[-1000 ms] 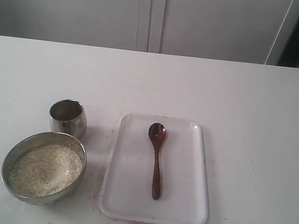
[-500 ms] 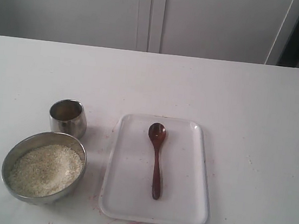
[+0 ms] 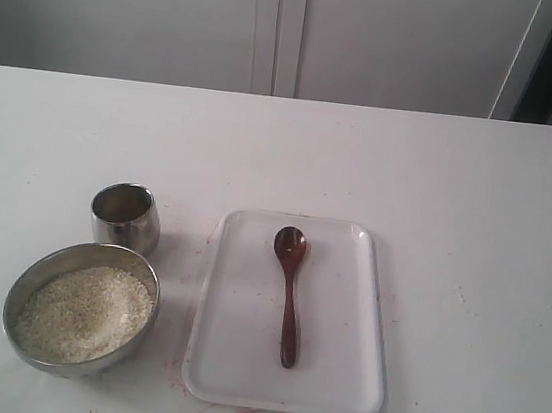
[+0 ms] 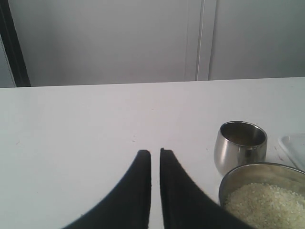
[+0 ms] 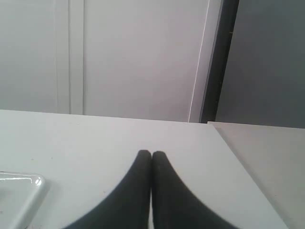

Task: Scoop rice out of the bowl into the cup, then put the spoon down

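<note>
Bare white tabletop (image 3: 479,191) lies open at right and back. Shallow white rectangular plastic tray (image 3: 227,362) fills centre front. Dark reddish-brown wooden spoon (image 3: 289,309) lies along its middle, bare tray on both sides. Small shiny steel cup (image 3: 126,216) stands just behind wide round steel bowl (image 3: 53,260) at left front. Narrow gap separates bowl from tray.

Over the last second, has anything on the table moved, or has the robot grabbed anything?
Nothing visibly changed. The spoon lies untouched on the tray, and the bowl of rice and the cup stand where they were. No arm shows in the exterior view.
</note>
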